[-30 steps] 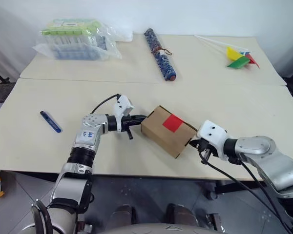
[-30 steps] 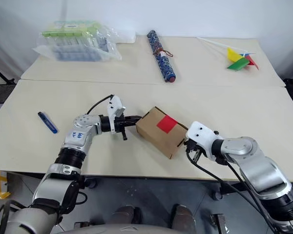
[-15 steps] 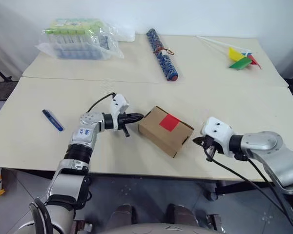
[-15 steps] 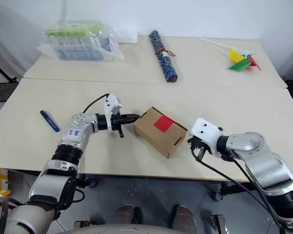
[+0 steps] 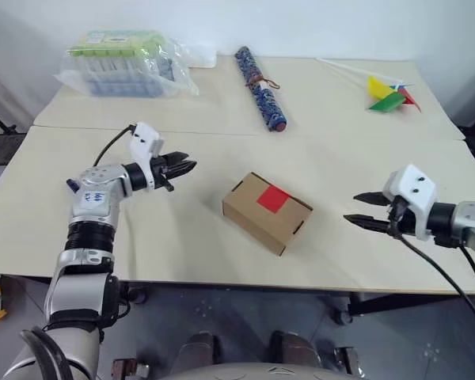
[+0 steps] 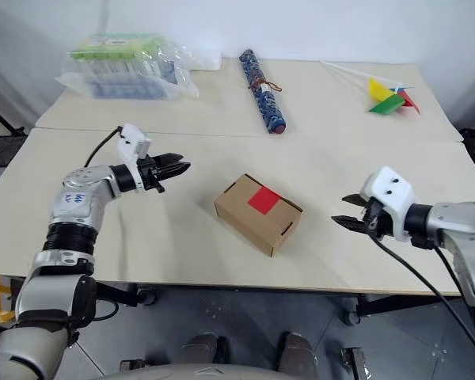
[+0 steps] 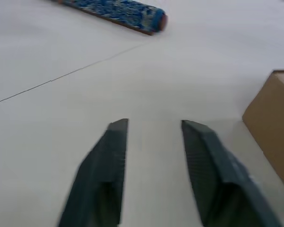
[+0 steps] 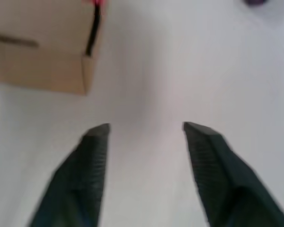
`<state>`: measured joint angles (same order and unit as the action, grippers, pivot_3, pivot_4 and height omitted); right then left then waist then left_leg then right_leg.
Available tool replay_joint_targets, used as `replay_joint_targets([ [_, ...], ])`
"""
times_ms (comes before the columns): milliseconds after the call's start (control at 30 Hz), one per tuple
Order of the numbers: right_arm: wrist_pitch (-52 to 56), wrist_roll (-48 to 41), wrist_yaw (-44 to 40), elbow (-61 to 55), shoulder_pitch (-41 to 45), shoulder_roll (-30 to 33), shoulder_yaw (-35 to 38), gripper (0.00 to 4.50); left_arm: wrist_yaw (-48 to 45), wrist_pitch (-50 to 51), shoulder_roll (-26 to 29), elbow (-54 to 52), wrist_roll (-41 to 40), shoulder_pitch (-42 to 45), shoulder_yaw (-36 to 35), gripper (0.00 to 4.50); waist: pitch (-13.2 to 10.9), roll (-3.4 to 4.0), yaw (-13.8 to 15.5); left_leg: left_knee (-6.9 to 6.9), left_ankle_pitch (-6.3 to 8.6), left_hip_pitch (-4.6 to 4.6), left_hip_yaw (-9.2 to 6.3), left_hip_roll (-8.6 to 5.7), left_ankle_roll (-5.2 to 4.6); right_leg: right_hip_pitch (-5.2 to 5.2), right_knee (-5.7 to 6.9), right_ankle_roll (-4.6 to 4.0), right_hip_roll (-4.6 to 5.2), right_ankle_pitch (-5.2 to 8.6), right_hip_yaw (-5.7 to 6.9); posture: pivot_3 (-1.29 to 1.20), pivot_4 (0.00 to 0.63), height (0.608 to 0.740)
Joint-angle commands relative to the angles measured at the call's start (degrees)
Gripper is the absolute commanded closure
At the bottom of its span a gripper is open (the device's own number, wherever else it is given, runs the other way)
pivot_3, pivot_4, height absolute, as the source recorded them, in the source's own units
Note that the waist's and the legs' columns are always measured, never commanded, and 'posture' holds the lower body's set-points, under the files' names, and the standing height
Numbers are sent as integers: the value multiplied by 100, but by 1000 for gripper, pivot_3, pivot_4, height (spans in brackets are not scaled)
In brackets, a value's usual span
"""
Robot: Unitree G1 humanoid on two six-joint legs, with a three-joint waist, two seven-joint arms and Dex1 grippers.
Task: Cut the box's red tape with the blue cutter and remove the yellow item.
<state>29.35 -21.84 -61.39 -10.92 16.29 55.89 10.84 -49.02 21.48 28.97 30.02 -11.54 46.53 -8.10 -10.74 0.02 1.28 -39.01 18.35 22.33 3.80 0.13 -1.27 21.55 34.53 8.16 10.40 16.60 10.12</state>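
Blue and slim, the cutter [image 5: 70, 184] lies near the counter's [image 5: 222, 150] left edge, mostly hidden behind the left arm. Just to its right the left gripper [image 5: 184, 166] hovers with fingers spread, holding nothing. Near the middle of the front edge sits the cardboard box [image 5: 267, 212], flaps closed, its red tape [image 5: 274, 198] on top. Off the box's right side, the right gripper [image 5: 361, 210] points toward it, fingers spread and empty. A patterned roll [image 5: 260, 77] and a pinwheel [image 5: 389, 95] lie along the far edge.
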Motion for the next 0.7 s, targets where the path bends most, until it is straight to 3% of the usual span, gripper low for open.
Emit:
replay_joint_targets([
  [33, -395, -224, -427, 290, 279, 87, 184, 456, 429, 715, 208, -1083, -311, -321, -349, 1425, 0, 0, -3, 0, 0, 0, 0, 0, 0, 0, 0, 0, 0, 0, -4, 0, 150, 740],
  [67, -526, -247, -532, 400, 371, 60, 165, 88, 573, 938, 256, -1369, -384, -441, -455, 1105, -2, -3, -3, 0, 0, -1, -1, 0, 0, 0, 0, 0, 0, 0, -6, 0, 150, 740],
  [167, -356, -612, -980, 862, 1033, -106, -24, 0, 1375, 1539, 342, -2342, -394, -859, -898, 149, -4, -6, -8, -1, 0, -1, -8, 1, 0, 0, 3, 0, -1, 0, -10, 0, 150, 740],
  [200, -420, -589, -1016, 1020, 1275, -192, -126, 0, 1732, 1658, 341, -2552, -283, -969, -1012, 47, -6, -9, -25, -1, 0, -3, -12, 2, 0, 0, 4, 0, 0, 0, -13, 0, 150, 740],
  [400, -963, -80, -1183, 1947, 2253, -661, -817, 0, 4450, 2039, -341, -3773, 578, -1320, -1756, 47, -9, -17, -37, -1, 0, -15, -33, 2, 0, -1, 11, 2, -1, -1, -35, 0, 150, 740],
  [700, -1491, 99, -1808, 2975, 3381, -1390, -1362, 0, 6620, 2957, -1456, -5034, 1244, -1414, -2317, 47, -13, -25, 6, -5, 0, -6, -40, -7, 0, -1, 9, 14, -2, -8, -56, 0, 150, 740],
])
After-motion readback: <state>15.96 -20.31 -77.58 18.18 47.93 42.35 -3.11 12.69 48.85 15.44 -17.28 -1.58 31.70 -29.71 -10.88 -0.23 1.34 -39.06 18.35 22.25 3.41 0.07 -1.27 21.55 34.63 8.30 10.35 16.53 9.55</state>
